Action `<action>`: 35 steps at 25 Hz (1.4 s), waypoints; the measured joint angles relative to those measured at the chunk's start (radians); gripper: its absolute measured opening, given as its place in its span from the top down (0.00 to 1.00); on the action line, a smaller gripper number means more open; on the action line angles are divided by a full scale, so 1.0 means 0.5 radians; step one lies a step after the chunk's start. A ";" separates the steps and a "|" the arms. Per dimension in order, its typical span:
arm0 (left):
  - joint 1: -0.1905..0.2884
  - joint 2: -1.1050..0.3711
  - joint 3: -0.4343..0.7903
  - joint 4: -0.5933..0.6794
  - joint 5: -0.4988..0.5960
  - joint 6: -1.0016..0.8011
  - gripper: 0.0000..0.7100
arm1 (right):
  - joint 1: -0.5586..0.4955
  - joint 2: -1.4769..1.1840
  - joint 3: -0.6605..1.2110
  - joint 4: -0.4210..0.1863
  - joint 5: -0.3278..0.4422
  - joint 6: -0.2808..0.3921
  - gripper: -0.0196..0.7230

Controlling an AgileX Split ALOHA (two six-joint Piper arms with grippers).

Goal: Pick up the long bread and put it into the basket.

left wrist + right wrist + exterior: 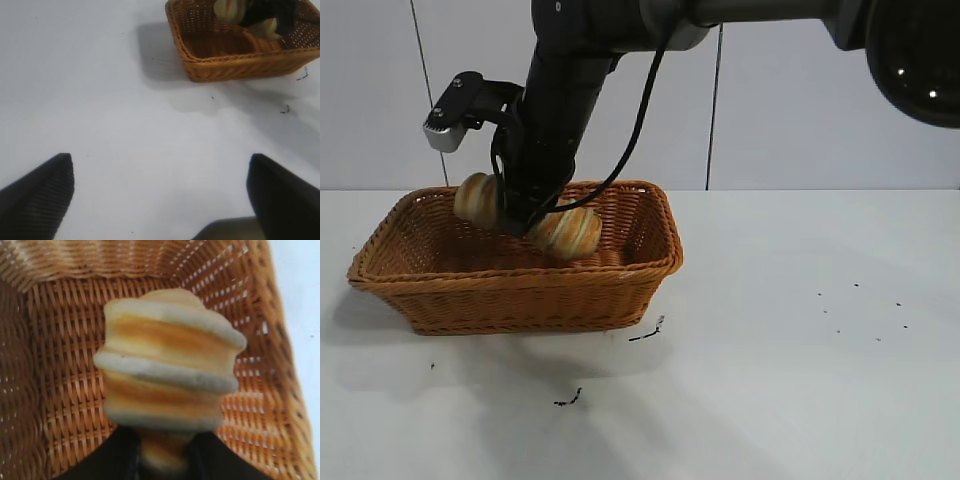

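The long bread [570, 232] is a tan loaf with orange-brown stripes. It hangs tilted inside the basket [520, 290], at about rim height, one end toward the back left. My right gripper [525, 215] reaches down into the basket and is shut on the loaf's middle. In the right wrist view the bread [170, 370] sticks out from between the two black fingers [120, 455] of my right gripper [165, 450], over the woven basket floor [65, 315]. My left gripper [160, 195] stands open over bare table, far from the basket [235, 67], with nothing between its fingers [45, 190].
The basket sits on a white table at the left of the exterior view. Small black specks [648, 333] lie just in front of it, with more [568, 400] nearer the camera. A pale panelled wall stands behind.
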 joint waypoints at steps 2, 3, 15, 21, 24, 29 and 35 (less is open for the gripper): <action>0.000 0.000 0.000 0.000 0.000 0.000 0.03 | 0.000 0.000 0.000 0.000 0.000 0.000 0.38; 0.000 0.000 0.000 0.000 0.000 0.000 0.03 | 0.000 0.000 0.000 0.000 0.000 0.003 0.26; 0.000 0.000 0.000 0.000 0.000 0.000 0.03 | 0.000 -0.029 0.000 0.002 0.047 0.078 0.05; 0.000 0.000 0.000 0.000 0.000 0.000 0.03 | 0.000 -0.177 0.000 0.005 0.059 0.109 0.05; 0.000 0.000 0.000 0.000 0.000 0.000 0.03 | 0.000 -0.236 -0.001 0.006 0.072 0.140 0.05; 0.000 0.000 0.000 0.000 0.000 0.000 0.03 | 0.000 -0.268 -0.001 0.024 0.088 0.208 0.05; 0.000 0.000 0.000 0.000 0.000 0.000 0.03 | -0.027 -0.272 -0.001 0.025 0.101 1.079 0.05</action>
